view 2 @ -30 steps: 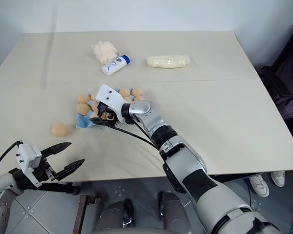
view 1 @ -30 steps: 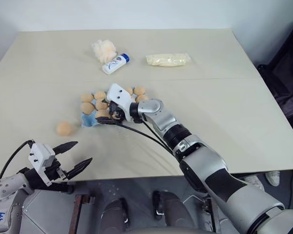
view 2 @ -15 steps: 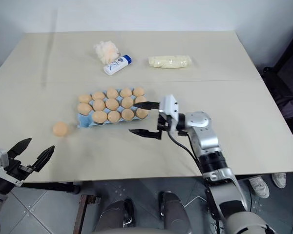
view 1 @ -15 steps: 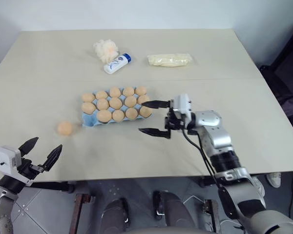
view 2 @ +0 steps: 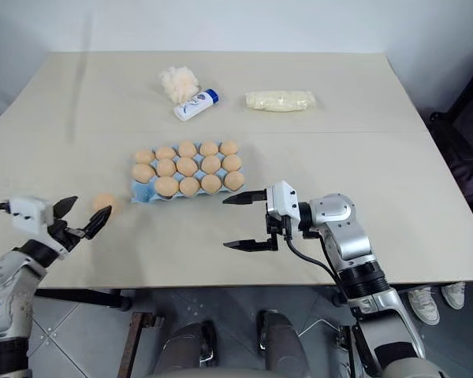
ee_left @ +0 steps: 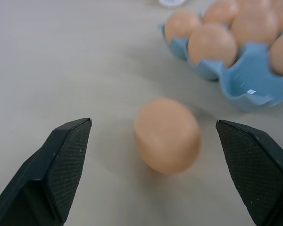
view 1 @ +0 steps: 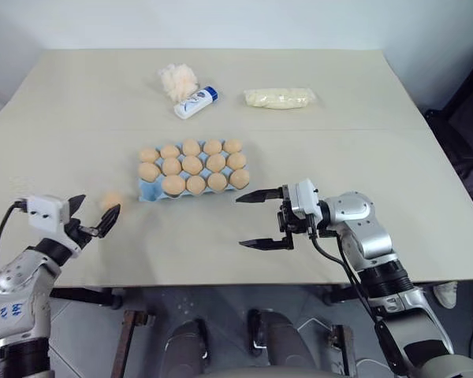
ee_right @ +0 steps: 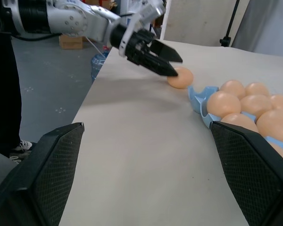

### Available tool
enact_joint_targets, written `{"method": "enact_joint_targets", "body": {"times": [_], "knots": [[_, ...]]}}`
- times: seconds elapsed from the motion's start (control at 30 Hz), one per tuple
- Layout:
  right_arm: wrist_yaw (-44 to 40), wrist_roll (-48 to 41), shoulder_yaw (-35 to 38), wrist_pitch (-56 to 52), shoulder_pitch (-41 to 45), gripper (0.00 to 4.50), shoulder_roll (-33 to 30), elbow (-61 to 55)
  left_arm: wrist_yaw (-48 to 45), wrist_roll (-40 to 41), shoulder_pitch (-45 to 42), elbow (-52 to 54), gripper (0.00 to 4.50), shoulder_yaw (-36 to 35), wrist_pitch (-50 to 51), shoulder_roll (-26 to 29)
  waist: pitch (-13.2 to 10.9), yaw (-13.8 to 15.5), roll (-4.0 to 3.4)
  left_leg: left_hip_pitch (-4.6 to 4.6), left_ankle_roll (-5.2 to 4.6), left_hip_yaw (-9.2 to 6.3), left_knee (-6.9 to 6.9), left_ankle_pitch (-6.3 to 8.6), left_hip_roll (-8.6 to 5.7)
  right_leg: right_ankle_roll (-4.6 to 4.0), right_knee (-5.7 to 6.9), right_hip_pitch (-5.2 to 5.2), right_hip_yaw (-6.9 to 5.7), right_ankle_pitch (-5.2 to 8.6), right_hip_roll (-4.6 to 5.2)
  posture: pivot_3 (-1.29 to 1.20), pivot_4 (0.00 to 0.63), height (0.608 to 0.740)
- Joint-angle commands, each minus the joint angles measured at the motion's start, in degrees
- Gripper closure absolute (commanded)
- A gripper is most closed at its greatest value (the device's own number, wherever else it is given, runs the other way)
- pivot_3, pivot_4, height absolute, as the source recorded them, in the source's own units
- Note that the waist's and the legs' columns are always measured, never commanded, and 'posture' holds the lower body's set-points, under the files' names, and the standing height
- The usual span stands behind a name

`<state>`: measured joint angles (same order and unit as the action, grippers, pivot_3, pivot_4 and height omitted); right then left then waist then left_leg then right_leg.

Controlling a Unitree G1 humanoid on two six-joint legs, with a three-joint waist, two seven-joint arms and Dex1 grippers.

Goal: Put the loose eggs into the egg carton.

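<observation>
One loose egg lies on the table just left of the egg carton. The light blue carton holds several eggs, and its front-left cup is bare. My left gripper is open near the table's front-left edge, with the loose egg just ahead of its spread fingers and not touching them. My right gripper stands open and empty to the front right of the carton, pointing left. In the right wrist view the left gripper sits beside the same egg.
A fluffy cream puff, a white bottle with a blue cap and a pale yellow bag lie at the back of the table. The table's front edge runs under both arms, behind the grippers.
My right gripper has pulled back from the carton to the right and toward the front edge. My left gripper has moved forward onto the table, up to the loose egg.
</observation>
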<state>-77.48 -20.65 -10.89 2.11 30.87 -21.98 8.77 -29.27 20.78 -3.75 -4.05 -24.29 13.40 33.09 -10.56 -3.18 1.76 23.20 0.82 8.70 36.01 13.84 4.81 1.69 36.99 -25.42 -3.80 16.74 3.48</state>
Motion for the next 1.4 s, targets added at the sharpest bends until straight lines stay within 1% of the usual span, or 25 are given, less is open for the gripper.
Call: {"method": "enact_joint_targets", "body": {"times": [0.03, 0.1, 0.2, 0.3, 0.4, 0.43, 0.53, 0.6, 0.73, 0.8, 0.9, 1.0, 1.1, 1.13, 1.27, 1.4], "knots": [[1.1, -0.5, 0.2, -0.7, -0.6, 0.03, -0.1, -3.1, -1.2, -1.1, -3.4, -3.7, 0.00, 1.1, 0.0, 2.0, 0.0, 0.1, 0.00, 0.00, -0.01, -0.03, -0.02, 0.00, 0.01, 0.00, 0.02, -0.01, -0.05, 0.00, -0.01, 0.00, 0.150, 0.740], [2.0, -0.6, 0.3, -1.2, -1.2, 0.03, 0.1, -3.8, -2.9, -1.8, -4.6, -5.7, 0.00, 2.8, 0.1, 2.6, 0.0, 0.0, 0.00, 0.01, 0.03, -0.05, -0.05, 0.02, 0.05, -0.02, 0.03, -0.04, -0.11, 0.01, -0.05, 0.00, 0.150, 0.740], [3.2, -0.6, 0.5, -1.6, -2.1, 0.00, 0.0, -4.6, -2.7, -1.8, -6.8, -7.3, 0.62, 2.7, -2.4, 2.2, 0.0, 0.1, 0.01, 0.02, 0.03, -0.05, -0.06, 0.03, 0.05, -0.01, 0.02, -0.04, -0.12, 0.01, -0.05, 0.00, 0.150, 0.740], [4.0, -0.4, 0.4, -1.7, -3.1, 0.00, -0.2, -5.1, -3.6, -0.9, -7.3, -7.0, 1.56, 2.4, -4.3, 1.4, 0.0, 0.1, 0.01, 0.02, 0.01, -0.04, -0.01, 0.03, 0.04, -0.01, 0.02, -0.03, -0.12, 0.01, -0.03, 0.00, 0.150, 0.740], [4.8, -0.2, 0.5, -1.7, -3.6, 0.00, -0.2, -5.4, -6.5, 1.4, -6.5, -4.4, 2.49, 2.3, -4.7, 0.8, 0.0, 0.1, 0.01, 0.02, 0.03, -0.01, 0.02, 0.04, 0.03, -0.01, 0.03, -0.02, -0.10, 0.01, -0.01, 0.00, 0.150, 0.740], [5.0, -0.2, 0.6, -1.7, -3.6, 0.00, -0.2, -5.3, -7.6, 2.9, -6.3, -3.1, 2.73, 2.1, -4.4, 0.6, 0.0, 0.1, 0.01, 0.02, 0.06, 0.00, 0.03, 0.05, 0.03, -0.01, 0.03, -0.02, -0.10, 0.01, -0.01, 0.00, 0.150, 0.740], [5.7, -0.1, 0.7, -1.6, -3.3, 0.00, -0.2, -4.9, -11.7, 5.9, -6.8, 1.1, 2.73, 3.3, -5.1, -0.2, 0.0, 0.2, 0.01, 0.02, 0.09, 0.00, 0.05, 0.03, 0.03, -0.01, 0.06, -0.02, -0.10, 0.01, -0.01, 0.00, 0.150, 0.740], [5.9, 0.0, 0.6, -1.5, -3.2, 0.00, -0.1, -4.7, -12.9, 5.6, -7.9, 2.2, 2.73, 5.0, -5.3, -0.7, 0.0, 0.2, 0.01, 0.02, 0.13, 0.00, 0.06, 0.04, 0.02, -0.02, 0.06, 0.00, -0.10, 0.01, -0.01, 0.00, 0.150, 0.740], [6.5, 0.2, 0.4, -1.5, -3.1, 0.00, 0.3, -4.7, -13.5, 3.5, -12.0, 0.1, 2.73, 9.7, -4.3, -2.0, 0.0, 0.6, 0.01, 0.01, 0.10, 0.00, 0.11, 0.01, -0.04, -0.01, 0.07, 0.03, -0.09, 0.01, -0.01, 0.00, 0.150, 0.740], [6.9, 0.3, 0.2, -1.5, -3.2, 0.00, 0.4, -5.0, -13.4, 2.3, -12.9, -1.8, 2.73, 10.8, -4.8, -1.8, 0.0, 0.6, 0.01, 0.01, -0.12, 0.02, 0.13, -0.12, -0.07, 0.03, 0.07, 0.04, -0.07, -0.01, 0.00, 0.00, 0.150, 0.740], [7.8, 0.1, 0.3, -1.8, -3.7, 0.00, 0.5, -6.2, -13.2, 1.2, -15.1, -6.6, 2.73, 11.2, -6.0, -1.8, 0.0, 0.3, 0.01, -0.01, -0.13, 0.09, 0.11, -0.13, -0.05, 0.03, 0.10, 0.02, -0.02, -0.01, -0.04, 0.00, 0.150, 0.740], [8.6, 0.1, 0.5, -1.8, -4.1, 0.00, 0.3, -6.8, -14.3, 1.4, -15.5, -7.6, 1.97, 11.1, -6.7, -1.5, 0.0, 0.3, 0.01, -0.01, -0.12, 0.06, 0.11, -0.14, -0.03, 0.03, 0.13, 0.01, -0.05, -0.01, -0.05, 0.00, 0.150, 0.740], [9.2, 0.1, 0.7, -1.7, -5.0, 0.00, 0.0, -7.1, -13.5, 1.4, -14.2, -6.6, 0.97, 8.5, -9.0, -0.2, 0.0, 0.4, 0.01, 0.00, -0.12, 0.06, 0.11, -0.13, -0.04, 0.05, 0.11, 0.01, -0.05, -0.02, -0.02, 0.00, 0.150, 0.740], [9.3, 0.1, 0.8, -1.6, -5.2, 0.00, -0.1, -7.2, -14.0, 1.8, -13.4, -5.7, 0.77, 7.7, -9.3, 0.5, 0.0, 0.3, 0.01, 0.00, -0.12, 0.07, 0.11, -0.13, -0.04, 0.05, 0.11, 0.01, -0.04, -0.02, -0.02, 0.00, 0.150, 0.740], [9.6, -0.1, 1.0, -1.8, -5.6, 0.00, -0.5, -7.3, -16.7, 4.1, -9.6, -2.2, 0.77, 4.3, -8.8, 4.0, 0.0, 0.0, 0.01, -0.01, -0.11, 0.07, 0.09, -0.13, 0.01, 0.04, 0.11, 0.00, -0.04, -0.02, -0.05, 0.00, 0.150, 0.740], [9.7, 0.0, 1.7, -1.7, -6.7, 0.00, -1.6, -7.0, -22.0, 4.7, -2.6, 0.6, 0.77, 1.7, -8.1, 9.3, 0.0, 0.0, 0.00, -0.02, -0.10, 0.07, 0.08, -0.12, 0.00, 0.02, 0.11, 0.00, -0.03, 0.00, -0.01, 0.00, 0.150, 0.740]]}}
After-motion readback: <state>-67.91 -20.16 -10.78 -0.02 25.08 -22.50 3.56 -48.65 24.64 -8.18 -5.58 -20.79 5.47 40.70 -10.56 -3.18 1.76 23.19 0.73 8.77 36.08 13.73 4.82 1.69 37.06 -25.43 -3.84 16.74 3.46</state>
